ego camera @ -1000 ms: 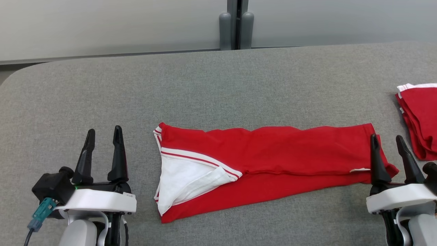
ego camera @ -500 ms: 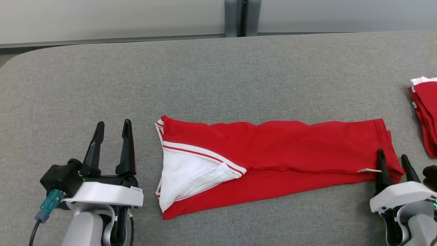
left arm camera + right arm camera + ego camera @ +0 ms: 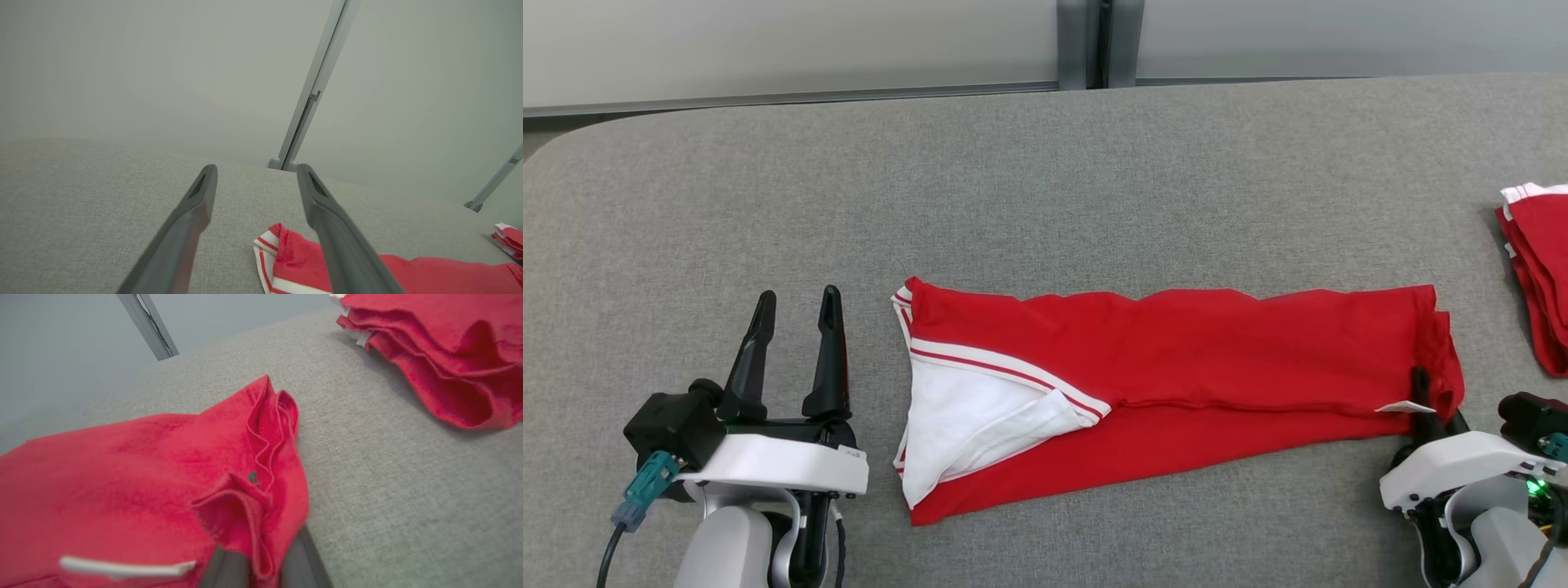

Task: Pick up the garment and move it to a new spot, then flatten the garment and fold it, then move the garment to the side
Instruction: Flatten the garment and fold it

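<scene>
The red garment point(image 3: 1176, 359) lies folded lengthwise across the grey table point(image 3: 1045, 180), with white striped trim and its white inside showing at its left end. My right gripper point(image 3: 1437, 402) is at the garment's near right corner, shut on a bunched fold of the red fabric point(image 3: 261, 490). Its dark fingers point(image 3: 300, 561) stand close together under the cloth, beside a white label point(image 3: 122, 568). My left gripper point(image 3: 796, 298) is open to the left of the garment, apart from it, with nothing between its fingers point(image 3: 196, 212). The striped corner point(image 3: 269, 245) lies just beyond them.
A stack of folded red garments point(image 3: 1539, 278) sits at the table's right edge, close to my right gripper, and looms large in the right wrist view point(image 3: 441, 355). A pale wall with a grey post point(image 3: 1098, 41) runs behind the table's far edge.
The right gripper has come down and shut on the garment's right corner, which is now bunched up. The camera shifted after the earliest frame. The left gripper has held still.
</scene>
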`<state>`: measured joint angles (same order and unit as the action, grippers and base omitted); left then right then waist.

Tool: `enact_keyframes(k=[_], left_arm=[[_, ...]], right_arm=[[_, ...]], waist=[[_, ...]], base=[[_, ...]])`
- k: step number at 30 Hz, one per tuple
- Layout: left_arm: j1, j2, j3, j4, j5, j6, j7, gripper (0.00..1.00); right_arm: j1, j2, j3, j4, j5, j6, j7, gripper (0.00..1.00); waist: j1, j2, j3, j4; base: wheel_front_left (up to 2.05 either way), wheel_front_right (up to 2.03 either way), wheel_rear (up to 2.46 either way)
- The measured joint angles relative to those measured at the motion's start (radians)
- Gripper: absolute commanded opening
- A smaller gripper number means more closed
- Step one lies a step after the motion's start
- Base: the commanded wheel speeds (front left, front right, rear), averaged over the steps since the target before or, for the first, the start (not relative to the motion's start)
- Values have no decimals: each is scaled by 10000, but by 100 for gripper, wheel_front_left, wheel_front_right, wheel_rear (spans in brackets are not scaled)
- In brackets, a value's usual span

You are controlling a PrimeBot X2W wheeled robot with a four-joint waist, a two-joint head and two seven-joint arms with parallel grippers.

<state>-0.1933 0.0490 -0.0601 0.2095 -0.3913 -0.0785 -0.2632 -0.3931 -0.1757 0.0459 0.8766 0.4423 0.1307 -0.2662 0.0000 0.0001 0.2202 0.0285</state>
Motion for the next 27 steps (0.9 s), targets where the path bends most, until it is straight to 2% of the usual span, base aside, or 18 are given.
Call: enact_keyframes(k=[4,11,15,22,27], left_arm=[[2,0,13,40,0,4,0,100],[68,4,82,100,0,2,0,100],[220,2,111,136,-23,-10,0,100],[414,2,153,201,-144,-10,0,100],[474,0,81,247,-240,-8,0,100]], right_arm=[[81,-284,-176,-56,-119,12,23,0],[262,-1034,-1931,-393,-704,12,25,0],[403,-1005,-2585,-706,-1068,12,25,0],[449,-291,-1501,-1983,-991,2,27,0],[452,382,151,-3156,-642,2,337,0]], waist=[[0,0,-116,-14],[0,0,-430,-70],[0,0,-634,-107],[0,0,-947,-224],[0,0,-1158,-254]], base=[[0,0,0],[0,0,0],[0,0,0],[0,0,0],[0,0,0]])
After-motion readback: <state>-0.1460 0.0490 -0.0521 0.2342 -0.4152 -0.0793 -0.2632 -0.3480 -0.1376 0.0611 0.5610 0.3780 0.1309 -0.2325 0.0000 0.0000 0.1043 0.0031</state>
